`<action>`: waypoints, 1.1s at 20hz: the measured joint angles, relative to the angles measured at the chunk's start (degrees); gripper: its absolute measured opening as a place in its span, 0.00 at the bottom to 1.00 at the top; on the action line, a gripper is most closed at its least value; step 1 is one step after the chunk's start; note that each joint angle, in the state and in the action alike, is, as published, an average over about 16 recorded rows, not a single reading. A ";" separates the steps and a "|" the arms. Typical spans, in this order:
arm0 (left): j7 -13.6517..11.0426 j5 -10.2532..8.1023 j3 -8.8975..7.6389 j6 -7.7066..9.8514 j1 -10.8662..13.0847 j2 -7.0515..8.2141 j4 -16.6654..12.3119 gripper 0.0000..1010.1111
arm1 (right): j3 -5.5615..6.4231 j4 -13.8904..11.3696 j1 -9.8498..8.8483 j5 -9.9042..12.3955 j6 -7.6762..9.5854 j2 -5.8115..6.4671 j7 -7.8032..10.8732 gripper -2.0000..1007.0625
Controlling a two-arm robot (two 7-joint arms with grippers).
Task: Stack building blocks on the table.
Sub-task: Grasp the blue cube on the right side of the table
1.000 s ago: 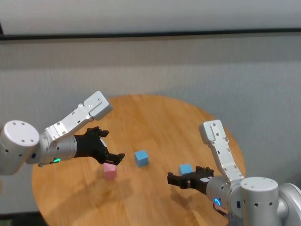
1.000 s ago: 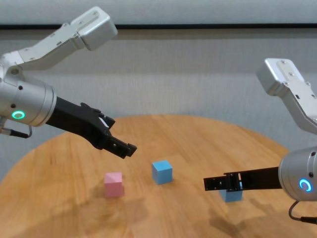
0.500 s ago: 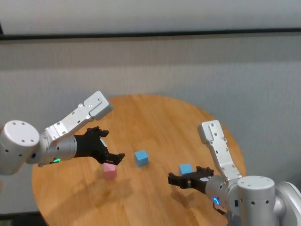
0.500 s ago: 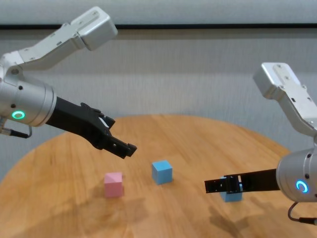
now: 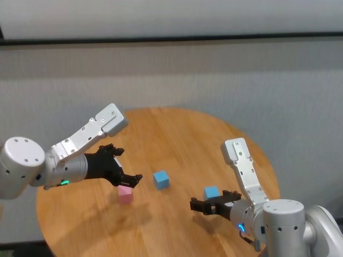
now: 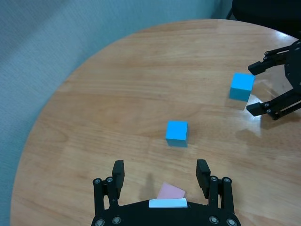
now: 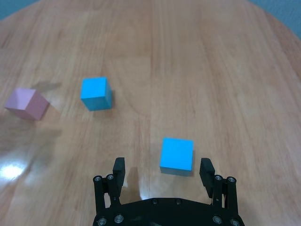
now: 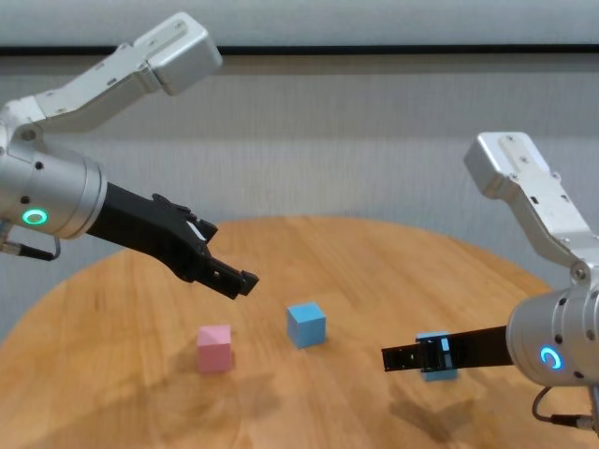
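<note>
Blocks sit unstacked on my table [image 5: 177, 128], three of them, each apart from the others. Nearest to me, in the lower right of the head view, my right gripper [image 5: 206, 205] hangs low over the wood with its jaws spread wide and nothing between them. Just beyond its fingertips [image 7: 119, 167] lies the first blue block [image 7: 177, 155], which in the right wrist view sits in front of the jaw gap, toward one finger, and touches neither finger. In the chest view the same block [image 8: 437, 356] shows partly behind my dark finger at lower right.

Left of centre and a little lower in the head view stands the pink block [image 5: 125, 194], flat on the table. My left gripper [image 5: 130, 180] hovers above it, fingers apart and empty. In the left wrist view the pink block [image 6: 170, 192] peeks out at the bottom of the frame between the two fingers [image 6: 117, 170], partly hidden by the gripper's body, and I cannot tell how much height separates them. In the chest view the gripper tip [image 8: 236, 280] clearly floats above the pink block [image 8: 214, 348] with air between.

Farther back, near the middle of the head view, the second blue block [image 5: 161, 180] rests alone, between the other two but touching neither. It appears in the chest view [image 8: 306, 324] at centre.

Behind the table's far edge rises a grey wall [image 5: 214, 75].
</note>
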 joint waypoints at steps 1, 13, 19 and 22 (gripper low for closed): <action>0.00 0.00 0.00 0.00 0.00 0.00 0.00 0.99 | 0.05 0.25 0.10 -0.17 -0.08 -0.12 -0.06 0.99; 0.00 0.00 0.00 0.00 0.00 0.00 0.00 0.99 | 0.73 2.57 1.07 -1.99 -1.34 -1.06 0.00 0.99; 0.00 0.00 0.00 0.00 0.00 0.00 0.00 0.99 | 0.88 3.66 1.53 -2.77 -2.07 -1.40 0.48 0.99; 0.00 0.00 0.00 0.00 0.00 0.00 0.00 0.99 | 0.93 4.22 1.75 -3.19 -2.47 -1.53 0.66 0.99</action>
